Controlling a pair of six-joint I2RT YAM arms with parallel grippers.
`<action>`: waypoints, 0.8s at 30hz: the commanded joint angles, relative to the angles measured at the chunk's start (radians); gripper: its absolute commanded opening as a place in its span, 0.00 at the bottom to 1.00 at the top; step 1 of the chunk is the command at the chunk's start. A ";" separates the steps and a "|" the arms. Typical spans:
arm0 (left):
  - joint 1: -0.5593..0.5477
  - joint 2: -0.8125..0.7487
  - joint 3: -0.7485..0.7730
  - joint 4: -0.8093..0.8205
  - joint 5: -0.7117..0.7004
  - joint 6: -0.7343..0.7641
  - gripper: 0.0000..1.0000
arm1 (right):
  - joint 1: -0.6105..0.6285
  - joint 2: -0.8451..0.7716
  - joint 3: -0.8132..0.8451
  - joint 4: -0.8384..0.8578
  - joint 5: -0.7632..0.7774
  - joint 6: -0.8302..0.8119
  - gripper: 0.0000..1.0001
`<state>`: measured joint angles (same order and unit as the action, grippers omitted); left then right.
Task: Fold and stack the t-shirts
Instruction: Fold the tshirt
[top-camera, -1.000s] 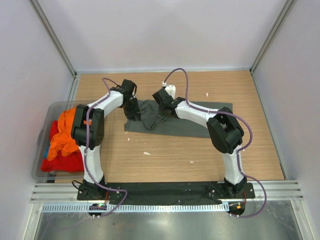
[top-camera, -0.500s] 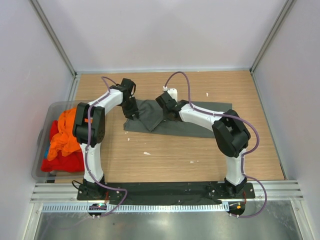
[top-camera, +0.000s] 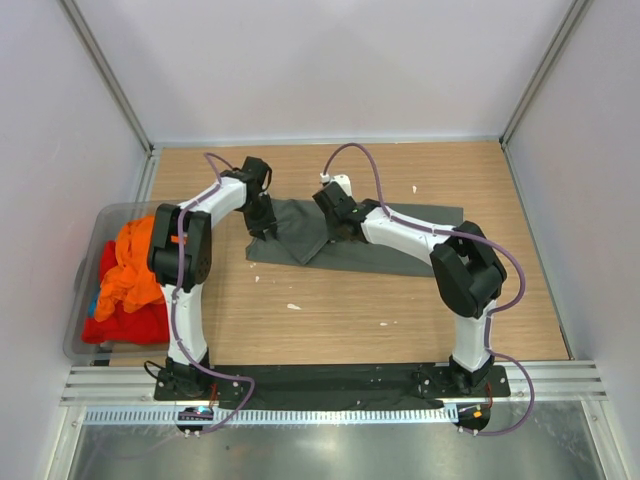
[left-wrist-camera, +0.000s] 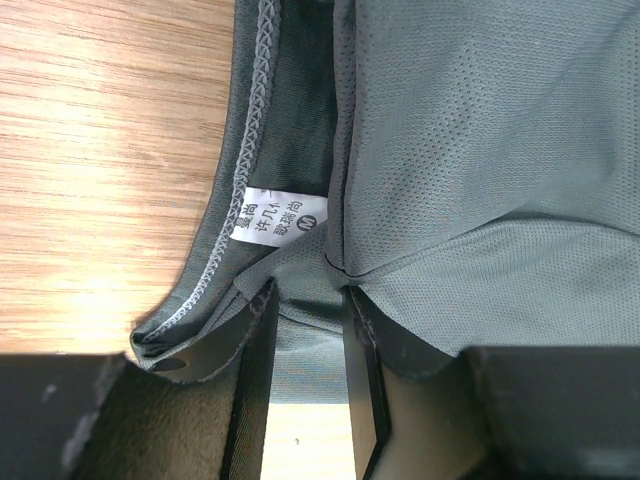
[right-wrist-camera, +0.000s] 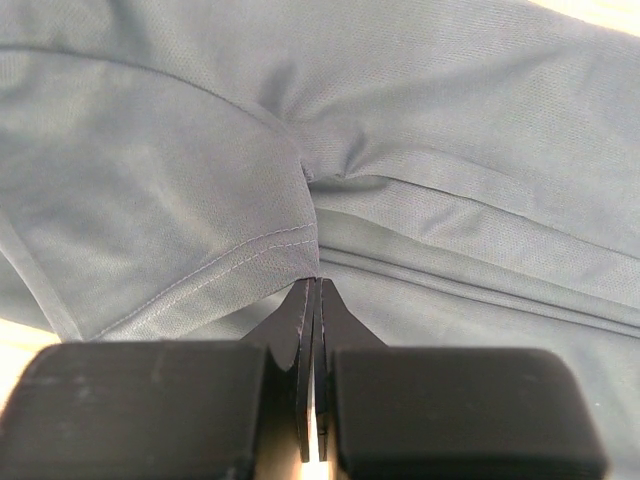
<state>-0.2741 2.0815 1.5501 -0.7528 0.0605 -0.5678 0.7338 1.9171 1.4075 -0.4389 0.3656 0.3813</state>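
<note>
A dark grey-green t-shirt (top-camera: 390, 240) lies spread on the wooden table, with one flap (top-camera: 310, 235) folded over at its left end. My left gripper (top-camera: 266, 228) stands at the shirt's left edge. In the left wrist view its jaws (left-wrist-camera: 305, 300) are apart, tips pressed into the cloth below the collar and its white label (left-wrist-camera: 275, 220). My right gripper (top-camera: 338, 228) sits over the folded flap. In the right wrist view it (right-wrist-camera: 316, 282) is shut on the stitched hem (right-wrist-camera: 250, 262) of that flap. Orange (top-camera: 130, 265), red (top-camera: 120, 322) and blue (top-camera: 93, 300) t-shirts are heaped in the bin.
A translucent grey plastic bin (top-camera: 88, 225) stands at the table's left edge, beside the left arm. Light walls and metal posts close the table in at the back and on both sides. Bare wood (top-camera: 350, 300) lies between the shirt and the arm bases.
The right gripper has drawn the pinched flap a little to the right and toward the bases, so the fold lies wider. The left gripper has stayed put.
</note>
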 joint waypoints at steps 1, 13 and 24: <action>0.009 -0.014 0.028 -0.025 -0.014 0.014 0.34 | 0.007 -0.036 -0.001 -0.001 -0.028 -0.053 0.01; -0.013 -0.254 -0.082 -0.002 0.103 -0.047 0.45 | -0.025 -0.112 0.002 0.009 -0.223 0.068 0.36; -0.091 -0.366 -0.413 0.302 0.194 -0.253 0.46 | -0.097 0.013 0.091 -0.004 -0.223 0.300 0.41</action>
<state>-0.3370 1.7504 1.1664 -0.5739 0.2146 -0.7357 0.6510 1.9091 1.4532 -0.4522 0.1627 0.6003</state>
